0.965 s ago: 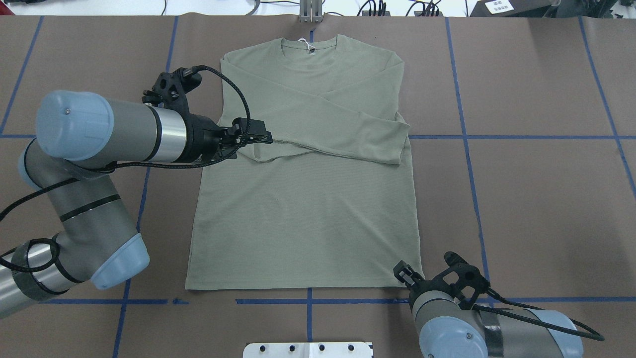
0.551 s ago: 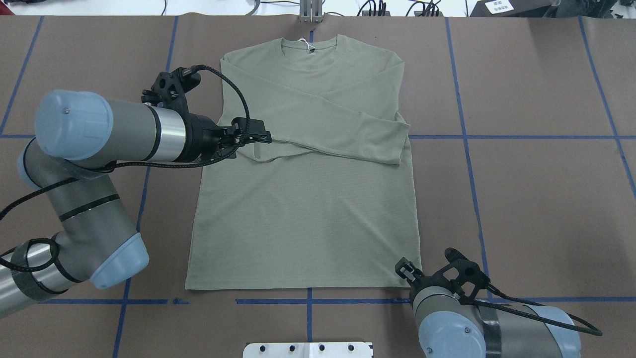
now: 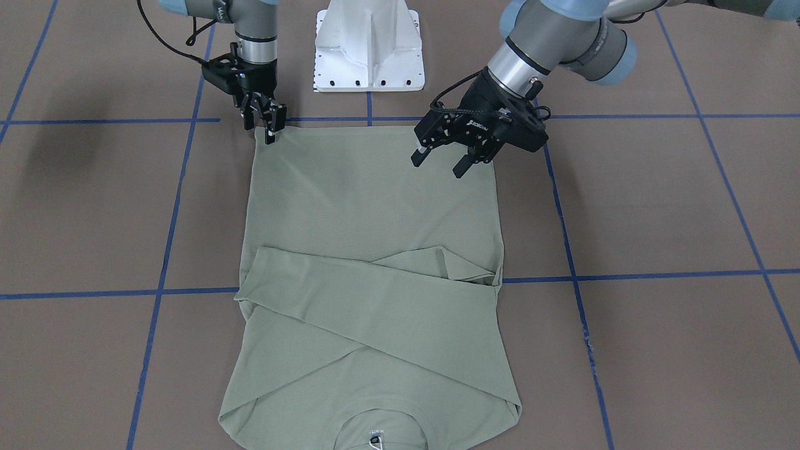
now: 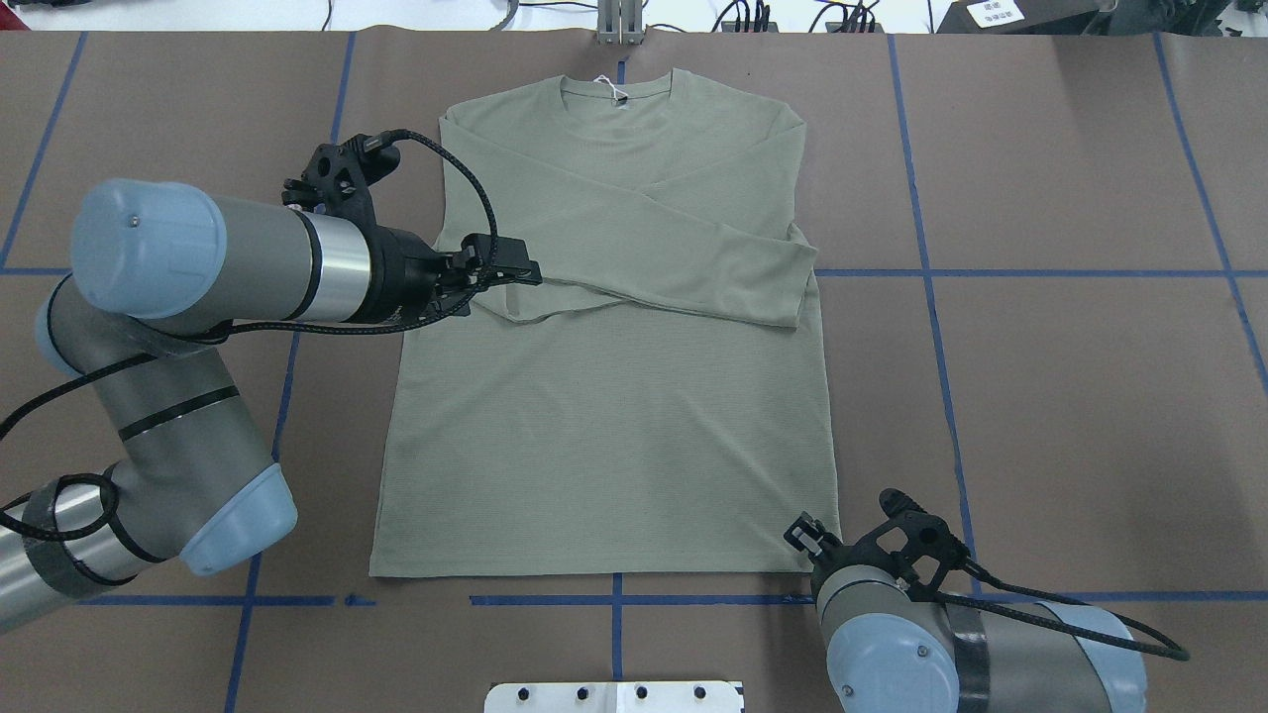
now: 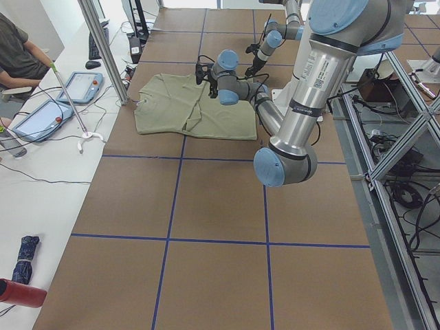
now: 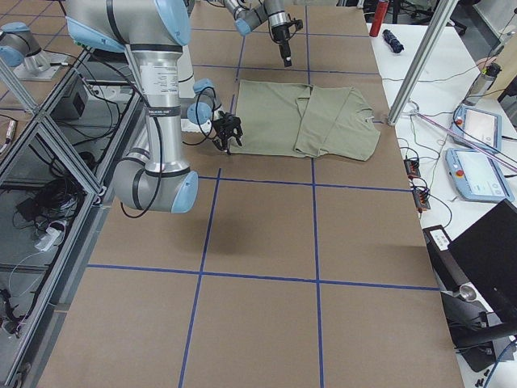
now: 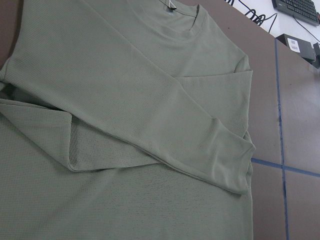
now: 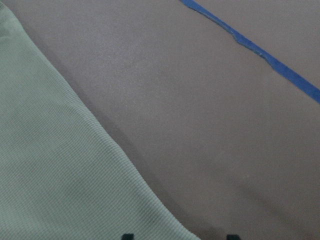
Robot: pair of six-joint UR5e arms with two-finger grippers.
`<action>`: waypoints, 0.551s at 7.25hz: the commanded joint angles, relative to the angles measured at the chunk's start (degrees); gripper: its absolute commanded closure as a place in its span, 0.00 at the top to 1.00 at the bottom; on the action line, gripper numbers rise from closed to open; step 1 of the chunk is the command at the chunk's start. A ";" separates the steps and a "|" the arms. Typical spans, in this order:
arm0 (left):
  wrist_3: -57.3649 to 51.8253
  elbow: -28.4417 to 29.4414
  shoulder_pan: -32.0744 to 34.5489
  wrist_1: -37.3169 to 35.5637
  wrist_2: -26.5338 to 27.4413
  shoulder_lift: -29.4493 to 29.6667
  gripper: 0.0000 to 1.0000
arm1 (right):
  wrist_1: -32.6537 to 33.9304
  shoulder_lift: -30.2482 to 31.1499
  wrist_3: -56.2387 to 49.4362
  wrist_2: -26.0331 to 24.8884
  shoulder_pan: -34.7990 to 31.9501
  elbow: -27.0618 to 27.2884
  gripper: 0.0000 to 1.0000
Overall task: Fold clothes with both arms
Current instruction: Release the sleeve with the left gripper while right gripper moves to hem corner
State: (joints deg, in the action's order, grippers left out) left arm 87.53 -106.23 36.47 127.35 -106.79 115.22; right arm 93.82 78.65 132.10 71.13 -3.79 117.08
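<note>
The pale sage-green shirt [image 4: 604,436] lies flat and face up on the brown table, both sleeves crossed over its chest, collar and white hang tag [image 4: 614,91] at the far edge. It also shows in the front-facing view [image 3: 375,206]. My left gripper [image 3: 439,165] is open and empty, hovering over the shirt's left side near a sleeve cuff [image 4: 515,302]. The left wrist view shows the crossed sleeves [image 7: 150,130]. My right gripper [image 3: 270,128] is open, low at the shirt's near right hem corner [image 8: 165,220], its fingertips either side of that corner.
The white pedestal base [image 3: 369,44] stands at the near table edge between the arms. Blue tape lines [image 4: 1040,272] grid the brown table [image 4: 1070,416]. A metal post [image 4: 619,25] stands just beyond the collar. A seated person and tablets [image 5: 41,110] are beyond the far edge.
My right gripper has crept slightly toward the shirt's hem corner. The left arm and the shirt have not moved.
</note>
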 commanded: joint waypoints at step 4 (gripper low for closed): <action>0.62 -0.03 0.00 0.00 0.00 -0.18 0.96 | 0.22 -0.87 -0.26 2.86 -0.51 1.99 0.00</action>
State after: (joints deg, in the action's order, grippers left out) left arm 87.69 -106.22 36.47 127.39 -106.79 115.13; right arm 93.87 77.79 132.00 72.79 -4.00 117.62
